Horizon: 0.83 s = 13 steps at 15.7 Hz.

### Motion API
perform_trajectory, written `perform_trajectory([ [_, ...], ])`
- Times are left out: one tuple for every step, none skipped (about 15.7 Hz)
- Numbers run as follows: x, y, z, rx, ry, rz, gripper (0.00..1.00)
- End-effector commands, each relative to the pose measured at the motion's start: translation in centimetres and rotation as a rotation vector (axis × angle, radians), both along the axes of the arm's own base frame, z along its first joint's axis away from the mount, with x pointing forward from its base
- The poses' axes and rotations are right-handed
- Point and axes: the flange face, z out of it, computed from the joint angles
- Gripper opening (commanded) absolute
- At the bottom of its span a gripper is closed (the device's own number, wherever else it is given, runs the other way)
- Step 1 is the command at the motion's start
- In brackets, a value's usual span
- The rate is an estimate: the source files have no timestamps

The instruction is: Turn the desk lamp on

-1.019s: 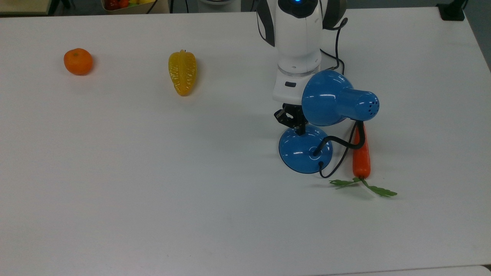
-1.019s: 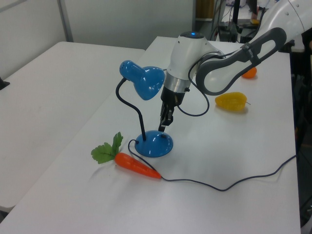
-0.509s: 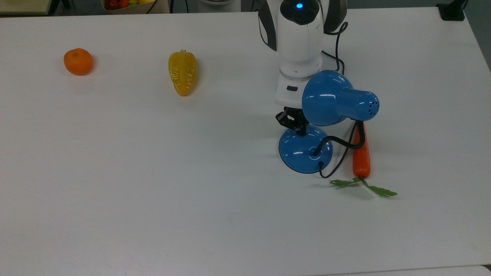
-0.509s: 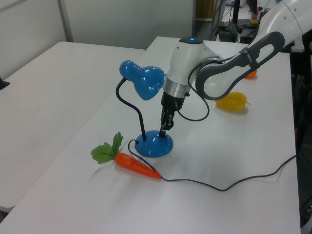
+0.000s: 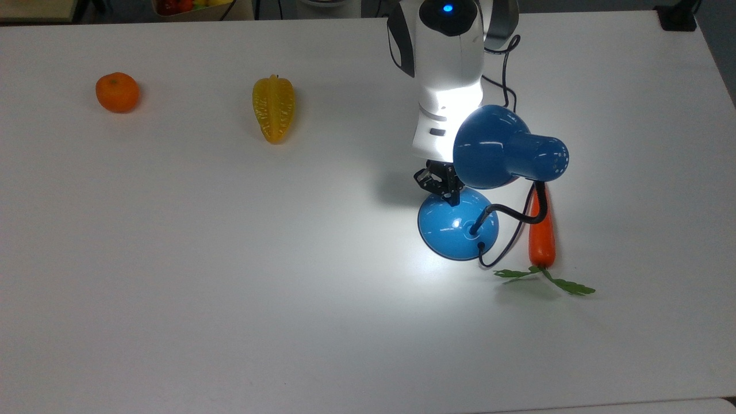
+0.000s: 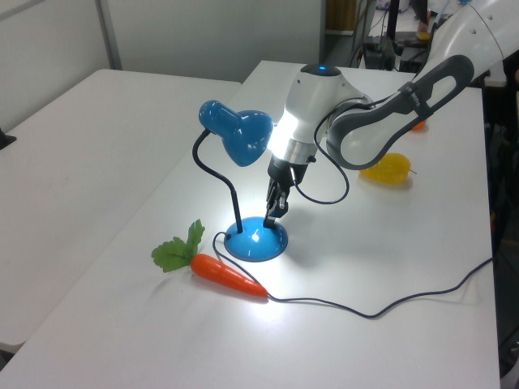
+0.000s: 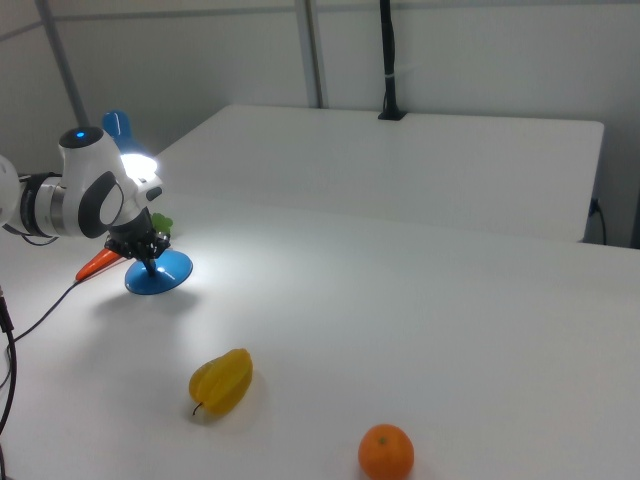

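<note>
The white arm leans steeply down; its black pincer (image 5: 453,197), fingers together, empty, presses the lit glossy blue desk lamp (image 5: 458,225) base.

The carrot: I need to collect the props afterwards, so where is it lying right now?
In the top view the carrot lies on the table at the right of the desk lamp base, beside its black cord, leafy end toward the bottom edge.
</note>
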Motion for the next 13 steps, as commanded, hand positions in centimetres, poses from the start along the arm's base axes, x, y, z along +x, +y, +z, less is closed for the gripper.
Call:
perform_trajectory([
  [-0.8,0.1,0.2,0.011,-0.009,-0.003,0.00],
  [-0.9,-0.1,0.6,0.012,-0.010,-0.005,0.00],
  [-1.1,-0.4,1.2,0.013,-0.014,-0.010,0.00],
  [-1.4,-0.7,1.6,0.013,-0.014,-0.013,0.00],
  [-1.8,-0.8,2.1,0.012,-0.013,-0.012,0.00],
  [-2.1,-1.1,2.7,0.007,0.000,-0.015,0.00],
  [-2.2,-1.5,3.2,-0.002,0.021,-0.015,0.00],
  [-2.4,-1.8,3.7,-0.011,0.043,-0.017,0.00],
  [-2.8,-2.0,4.2,-0.019,0.065,-0.016,0.00],
  [-2.9,-2.9,5.0,-0.027,0.083,-0.025,0.00],
  [-3.2,-3.6,5.8,-0.037,0.109,-0.031,0.00],
  [-3.5,-4.3,6.5,-0.047,0.137,-0.036,0.06],
  [-3.8,-5.0,7.4,-0.058,0.164,-0.042,0.12],
])
